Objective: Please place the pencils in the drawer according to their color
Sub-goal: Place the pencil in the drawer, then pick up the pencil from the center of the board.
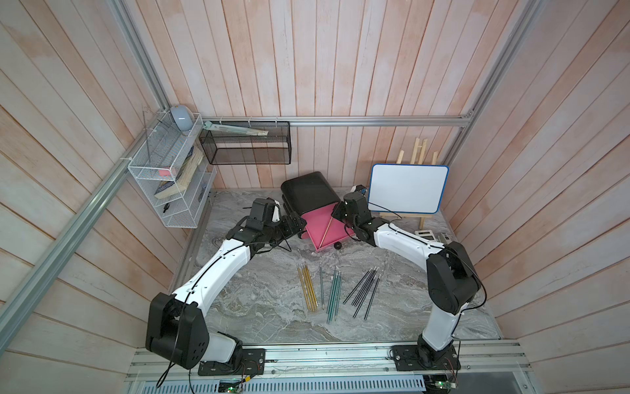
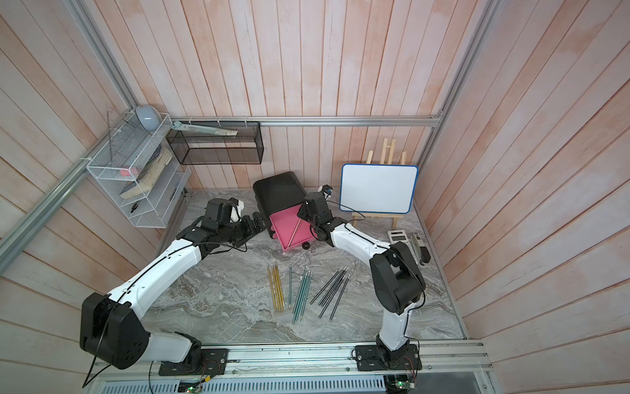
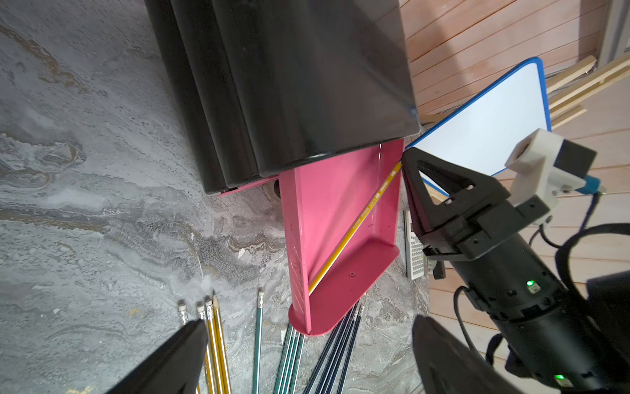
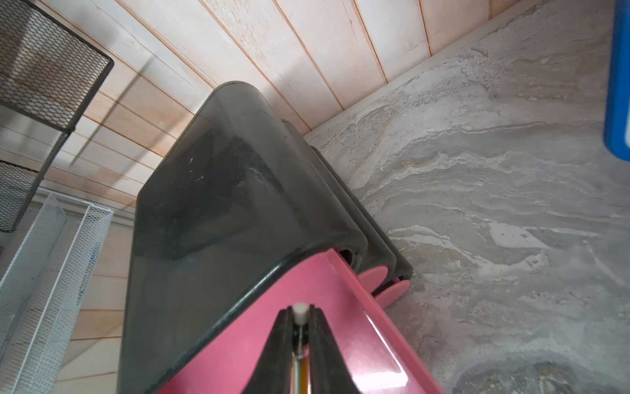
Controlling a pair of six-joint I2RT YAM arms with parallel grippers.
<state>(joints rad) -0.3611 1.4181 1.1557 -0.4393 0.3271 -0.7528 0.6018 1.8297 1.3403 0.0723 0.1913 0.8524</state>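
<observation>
The black cabinet [image 1: 308,191] stands at the back with its top pink drawer [image 1: 315,225] pulled out. A yellow pencil [image 1: 326,229] lies aslant inside that drawer, tip in the front corner [image 3: 354,228]. My right gripper [image 1: 335,211] is over the drawer's rear right side, shut on the pencil's eraser end [image 4: 300,312]. My left gripper [image 1: 293,221] hovers at the drawer's left side, open and empty [image 3: 310,322]. On the table in front lie several yellow pencils [image 1: 308,288], one teal pencil [image 1: 321,286], a teal bunch [image 1: 334,295] and a black bunch [image 1: 364,291].
A whiteboard on a wooden easel [image 1: 407,189] stands right of the cabinet, with a calculator [image 1: 424,235] on the table before it. A black mesh basket [image 1: 247,145] and a white wire shelf [image 1: 167,170] hang on the back left wall. The drawer's black knob [image 1: 338,246] juts forward.
</observation>
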